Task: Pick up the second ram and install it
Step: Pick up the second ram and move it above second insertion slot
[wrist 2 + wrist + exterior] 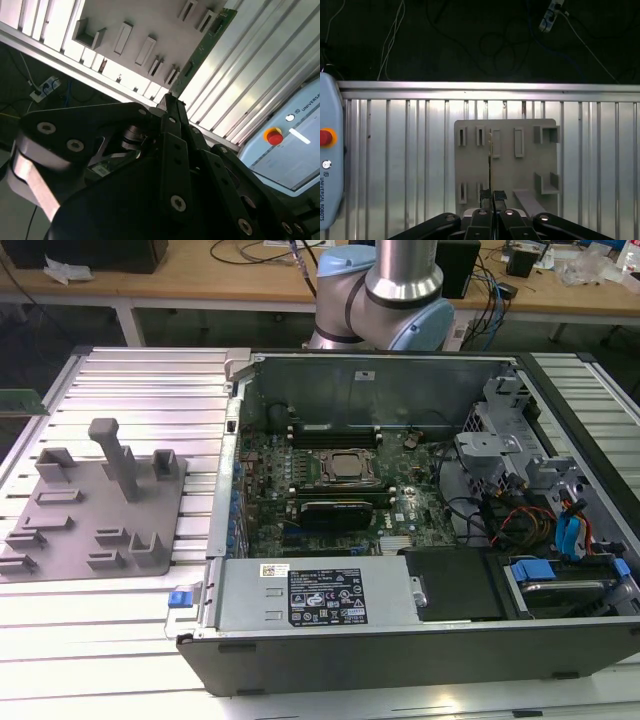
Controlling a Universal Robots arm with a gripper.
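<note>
Obs.: the second ram (204,50) is sitting in the gripper (169,100), not in the machine. In the second wrist view its green face is running out from the fingertips, hanging in the air above the grey fixture plate (150,20) and the ribbed table (260,65). In the first wrist view the stick (491,155) is showing edge-on as a thin line over the plate (505,175), with the gripper (493,196) at its near end. The jaws are standing narrow, pinching the board across its thin faces. The plate is looking small beneath, so I am judging the stick to be well clear of its holders. A light-blue pendant (327,165) is lying on the table beside the plate. In the exterior view the open computer case (400,660) is standing to the exterior view's right of the plate (90,495), and the long dark memory slots (335,427) are lying just beyond the silver processor (345,467); whether one is filled I cannot tell. Judgement: the grip appears off-centre along the stick, so it is liable to swing or slip under side load. Doing this well is calling for slow travel, the board kept parallel to the slot, and a straight push without rocking, keeping clear of the case wall and the black card (340,508).
</note>
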